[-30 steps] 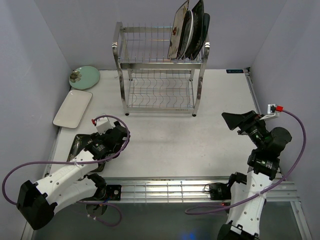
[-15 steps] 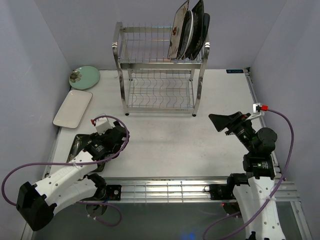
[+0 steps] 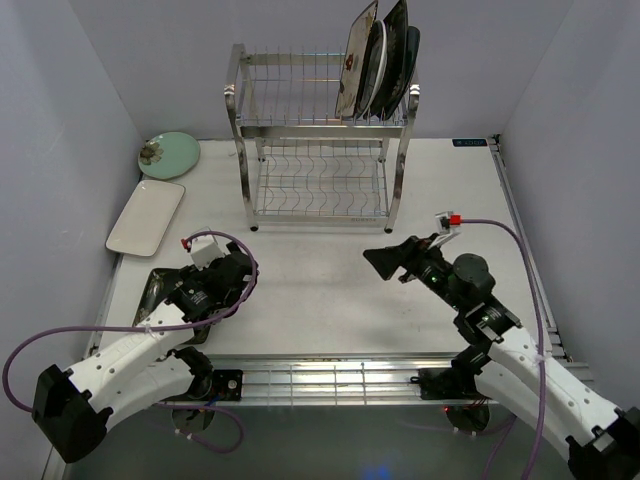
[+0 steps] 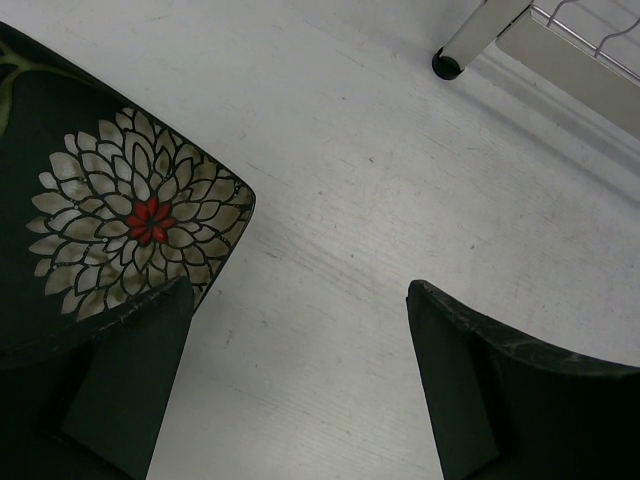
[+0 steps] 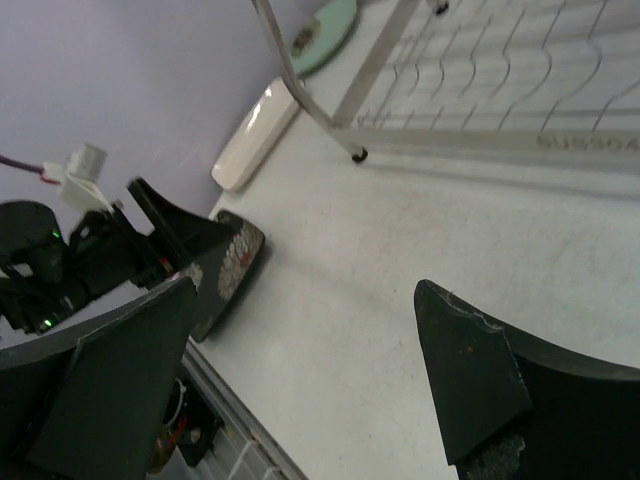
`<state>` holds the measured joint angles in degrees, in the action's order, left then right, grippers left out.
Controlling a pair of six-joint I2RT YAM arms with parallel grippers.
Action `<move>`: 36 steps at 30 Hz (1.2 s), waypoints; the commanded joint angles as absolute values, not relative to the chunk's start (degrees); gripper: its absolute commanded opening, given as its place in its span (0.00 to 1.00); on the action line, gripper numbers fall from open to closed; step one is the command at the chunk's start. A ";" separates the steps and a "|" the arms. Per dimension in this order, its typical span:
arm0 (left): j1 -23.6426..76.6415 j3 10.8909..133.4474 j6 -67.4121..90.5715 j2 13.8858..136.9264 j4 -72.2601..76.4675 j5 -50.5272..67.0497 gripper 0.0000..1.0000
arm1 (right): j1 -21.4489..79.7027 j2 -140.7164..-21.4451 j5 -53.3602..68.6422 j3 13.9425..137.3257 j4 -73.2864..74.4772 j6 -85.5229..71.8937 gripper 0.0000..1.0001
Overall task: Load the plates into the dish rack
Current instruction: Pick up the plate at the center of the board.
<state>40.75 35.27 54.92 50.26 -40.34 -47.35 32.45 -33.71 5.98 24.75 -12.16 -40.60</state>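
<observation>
We see four plates standing on edge, packed close at one end of the top tier of the tall two-tier shiny steel wire dish rack (image 3: 300, 150): a cream flowered square plate (image 3: 355, 60), a round white teal-rimmed plate (image 3: 373, 68), a racked dark floral square plate (image 3: 396, 40) and a plain teal plate (image 3: 411, 65). Three more lie flat on the matte white table (image 3: 330, 290). The second dark floral square plate (image 4: 90, 230) is right under the left gripper (image 4: 300, 290). Its rounded corner, with a red-centred white flower, passes beneath one finger while the other finger hangs over bare table. We cannot tell whether that finger touches the plate. The jaws stand wide apart and hold nothing. Ahead of this gripper is a black rack foot (image 4: 445, 65). Beyond its arm lie the white rectangular plate (image 3: 146, 216) and then the pale green round plate (image 3: 168, 155), which is closest to the back corner. The right gripper (image 5: 305, 288) hangs over open table in front of the rack, also spread wide and empty. It points across at the left arm, with the rack's lower shelf ahead and off to one side. The tabletop shows faint scuffs. Pale lavender walls (image 3: 100, 80) close the table in on three sides, an aluminium rail (image 3: 330, 380) runs along the near edge, and purple cables (image 3: 20, 360) loop off both arms.
</observation>
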 commanded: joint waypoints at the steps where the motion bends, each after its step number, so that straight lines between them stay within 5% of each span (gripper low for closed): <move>1: 41.13 35.77 55.46 49.57 -40.52 -48.25 0.98 | 39.27 -38.66 -0.52 21.89 -20.38 -39.99 0.95; 22: 41.13 33.49 61.26 33.75 -43.59 -52.73 0.98 | 50.88 -70.03 4.22 21.70 -49.38 -53.96 1.00; 30: 41.13 34.98 63.46 28.66 -44.47 -49.93 0.98 | 54.23 -88.05 8.70 29.97 -58.00 -58.79 0.87; 36: 41.13 38.31 61.96 24.44 -46.05 -46.06 0.98 | 56.77 -95.00 7.74 36.28 -57.83 -59.15 0.86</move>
